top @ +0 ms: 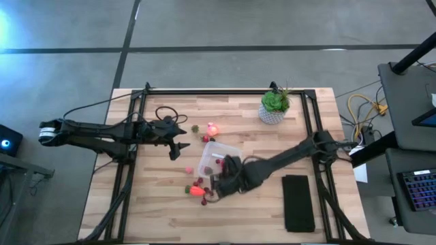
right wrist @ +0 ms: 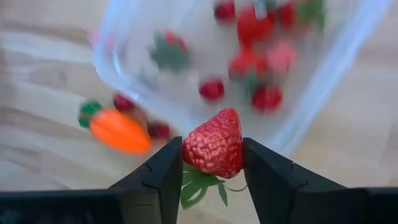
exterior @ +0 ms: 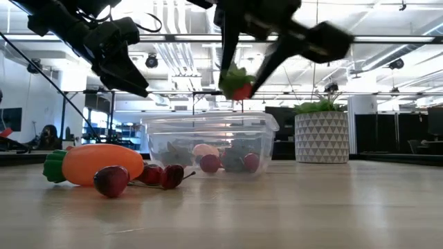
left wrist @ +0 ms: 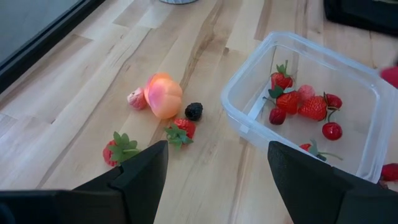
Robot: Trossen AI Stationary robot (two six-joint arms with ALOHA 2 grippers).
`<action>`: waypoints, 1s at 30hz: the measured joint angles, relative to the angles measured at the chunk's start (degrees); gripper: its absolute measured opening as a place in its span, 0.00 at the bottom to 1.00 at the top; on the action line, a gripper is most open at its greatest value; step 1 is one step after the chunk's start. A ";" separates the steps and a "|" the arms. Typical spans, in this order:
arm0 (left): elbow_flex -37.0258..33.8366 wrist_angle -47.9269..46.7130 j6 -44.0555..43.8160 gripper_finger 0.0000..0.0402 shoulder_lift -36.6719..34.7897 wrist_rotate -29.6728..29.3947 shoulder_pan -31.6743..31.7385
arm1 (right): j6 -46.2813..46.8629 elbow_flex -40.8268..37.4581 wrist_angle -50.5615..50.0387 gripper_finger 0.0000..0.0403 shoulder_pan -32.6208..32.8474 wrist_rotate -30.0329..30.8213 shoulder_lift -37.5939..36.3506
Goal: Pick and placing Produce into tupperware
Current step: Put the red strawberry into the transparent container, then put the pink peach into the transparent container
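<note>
The clear tupperware (top: 216, 158) stands mid-table with several strawberries and cherries (left wrist: 298, 106) inside. My right gripper (top: 218, 184) hangs over its near side, shut on a red strawberry (right wrist: 214, 146). An orange carrot (exterior: 97, 164) and dark cherries (exterior: 111, 180) lie on the table beside the box's near corner. A pink-orange round fruit (left wrist: 163, 94), a blackberry (left wrist: 194, 111) and two strawberries (left wrist: 118, 149) lie on the wood on the box's far-left side. My left gripper (top: 178, 148) waits open in the air to the left of the box. My right gripper pinches the strawberry's two sides (right wrist: 189, 149) between its two fingers. The fingers come steeply from above, slanting in from the table's right. The berry hangs clear (exterior: 237, 84) above the tupperware's rim, leafy end up toward the gripper and tip down.
A green potted plant (top: 274, 107) in a white patterned pot stands at the far right. A flat black slab (top: 298, 203) lies near the right front. Black frame rails (top: 129, 170) run along the table's left and right sides. Bare wood lies at the front left.
</note>
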 joint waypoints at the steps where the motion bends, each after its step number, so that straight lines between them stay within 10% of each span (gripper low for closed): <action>1: 0.00 0.33 -0.02 0.65 0.00 -0.01 -0.01 | -3.31 0.00 -0.18 0.36 -1.13 0.23 -0.17; 16: 0.00 0.86 -0.15 0.65 -0.09 0.01 0.00 | -29.90 -0.07 -0.19 0.66 -9.18 -2.76 -0.12; 30: 0.02 2.48 -0.06 0.65 1.02 0.01 0.01 | -34.78 -0.04 -1.32 0.60 3.28 2.31 -2.93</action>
